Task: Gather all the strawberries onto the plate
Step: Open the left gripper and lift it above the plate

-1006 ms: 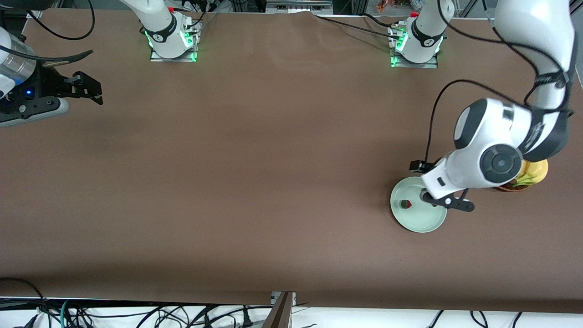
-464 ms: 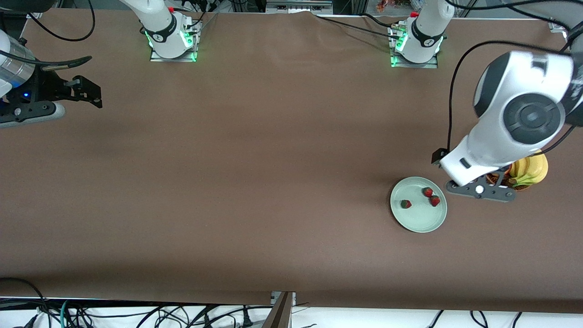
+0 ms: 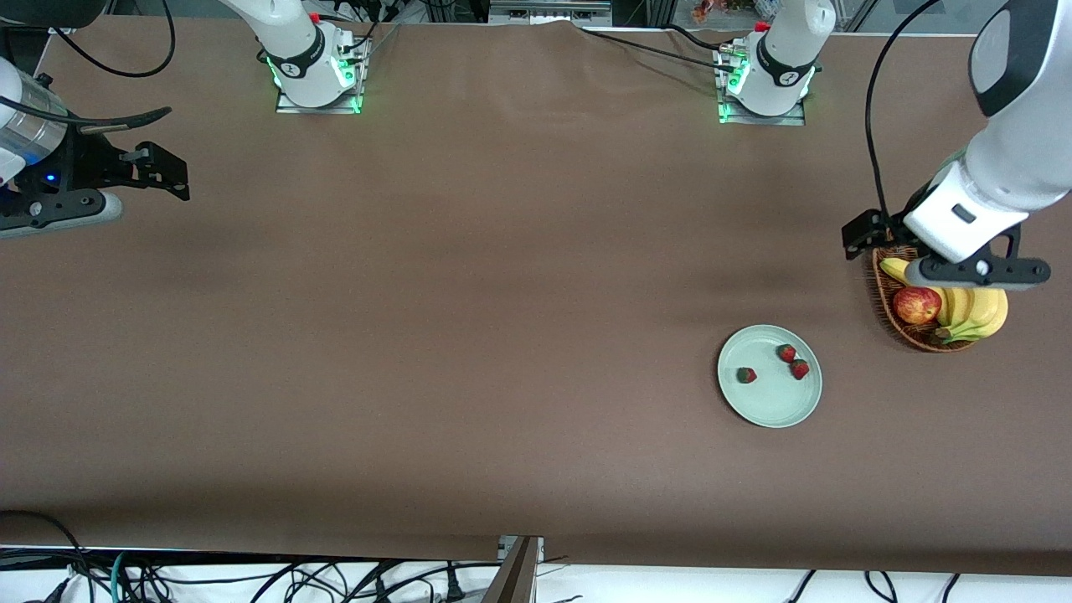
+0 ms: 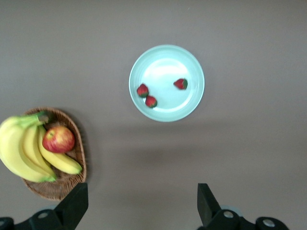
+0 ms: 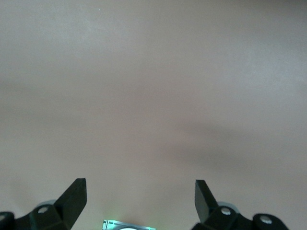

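Note:
Three strawberries point(image 3: 746, 375) point(image 3: 786, 353) point(image 3: 801, 368) lie in the pale mint-green plate point(image 3: 770, 406) toward the left arm's end of the table. In the left wrist view the plate point(image 4: 163, 64) holds the same berries point(image 4: 142, 90) point(image 4: 151, 101) point(image 4: 181, 84). My left gripper point(image 3: 980, 272) is open and empty, raised over the wicker basket beside the plate; its jaws stand wide apart in the left wrist view point(image 4: 143, 206). My right gripper point(image 3: 167, 172) waits open and empty at the right arm's end of the table, over bare cloth point(image 5: 140, 201).
A brown wicker basket point(image 3: 917, 339) with a red-yellow apple point(image 3: 917, 305) and bananas point(image 3: 976, 311) stands beside the plate, toward the table's end. It also shows in the left wrist view point(image 4: 57, 187). Brown cloth covers the table.
My left gripper has lifted off the plate and moved up over the basket. Two more strawberries now show in the plate. The right arm has hardly moved.

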Robot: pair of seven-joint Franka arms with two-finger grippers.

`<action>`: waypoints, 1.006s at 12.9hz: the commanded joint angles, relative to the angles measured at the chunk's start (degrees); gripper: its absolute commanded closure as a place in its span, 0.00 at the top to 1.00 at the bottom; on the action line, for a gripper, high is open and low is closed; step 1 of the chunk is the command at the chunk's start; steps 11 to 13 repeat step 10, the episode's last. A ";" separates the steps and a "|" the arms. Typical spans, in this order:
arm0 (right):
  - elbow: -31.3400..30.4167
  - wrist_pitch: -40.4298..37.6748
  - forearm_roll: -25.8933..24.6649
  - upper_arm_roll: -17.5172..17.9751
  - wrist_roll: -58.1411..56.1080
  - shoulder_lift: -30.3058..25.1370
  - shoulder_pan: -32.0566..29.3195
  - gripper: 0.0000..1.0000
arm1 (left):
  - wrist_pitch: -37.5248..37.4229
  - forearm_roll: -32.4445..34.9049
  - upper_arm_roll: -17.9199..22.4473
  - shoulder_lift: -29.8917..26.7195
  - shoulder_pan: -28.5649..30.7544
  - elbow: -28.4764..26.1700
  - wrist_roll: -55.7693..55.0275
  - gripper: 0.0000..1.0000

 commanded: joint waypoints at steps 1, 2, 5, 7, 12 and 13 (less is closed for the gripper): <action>0.81 -0.85 -0.41 0.00 0.56 0.93 -0.12 0.99 | 2.41 -1.77 0.38 -2.52 -0.29 -5.25 0.74 1.00; 0.90 -0.41 -0.41 0.00 0.56 1.02 -0.20 0.99 | 1.36 -1.77 0.11 -2.52 -0.20 -5.16 -0.04 1.00; 1.16 0.99 -0.32 -0.09 0.65 1.11 -0.38 0.99 | 1.26 -2.47 0.11 -2.26 0.06 -4.90 0.04 1.00; 1.16 1.26 -0.32 -0.09 0.65 1.11 -0.38 0.99 | 1.35 -2.47 0.11 -1.99 -0.02 -4.11 -0.05 1.00; 1.16 1.44 -0.32 -0.09 0.56 1.11 -0.38 0.99 | 1.52 -2.47 0.02 -1.91 0.07 -4.02 0.04 1.00; 1.16 1.44 -0.32 -0.09 0.56 1.11 -0.38 0.99 | 1.52 -2.47 0.02 -1.91 0.07 -4.02 0.04 1.00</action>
